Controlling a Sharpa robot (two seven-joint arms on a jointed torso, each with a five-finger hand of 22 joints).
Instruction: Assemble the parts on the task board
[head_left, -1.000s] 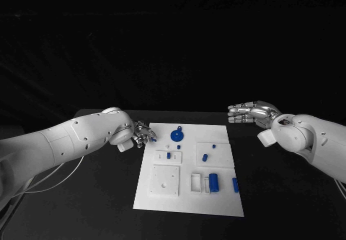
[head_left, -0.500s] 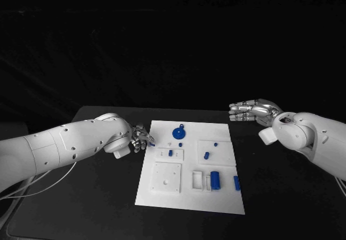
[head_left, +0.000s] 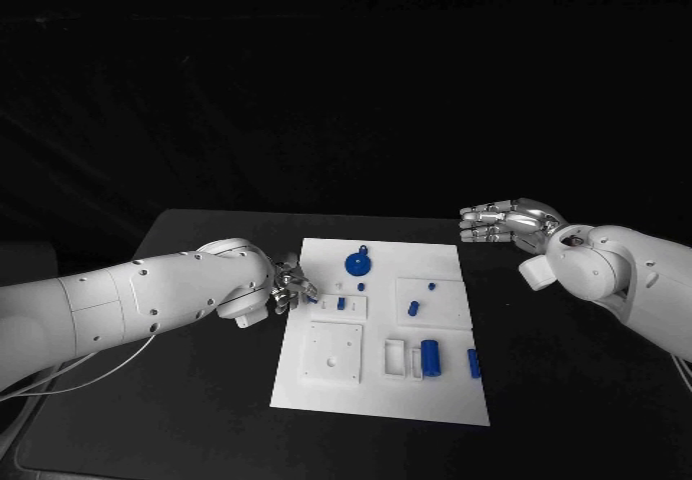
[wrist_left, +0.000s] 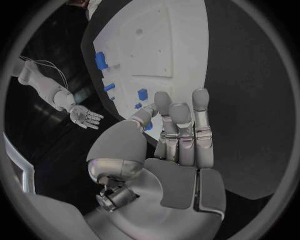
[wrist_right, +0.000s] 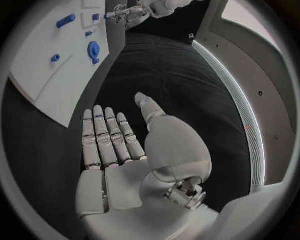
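The white task board (head_left: 335, 385) lies in the middle of the black table. On it are a blue round disc (head_left: 356, 265), a blue cylinder (head_left: 430, 355), a blue bar (head_left: 473, 364) and several small blue pegs, one (head_left: 340, 302) near the left hand. My left hand (head_left: 286, 285) hovers over the board's left edge and pinches a small blue part (wrist_left: 148, 127) between thumb (wrist_left: 140, 119) and a finger. My right hand (head_left: 505, 222) hangs past the board's far right corner, palm open and fingers straight, holding nothing. In the right wrist view, the right hand (wrist_right: 109, 140) is beside the board (wrist_right: 37, 75).
Raised white blocks with slots and holes stand on the board, among them a square one (head_left: 330, 360) and a narrow frame (head_left: 394, 360). Bare black tabletop (head_left: 577, 400) lies on both sides of the board. A cable (head_left: 87, 370) trails under the left arm.
The left hand has come nearer along the board's left edge and slightly inward, still holding the small blue part. The right hand has stayed in place, and the camera shifted a little.
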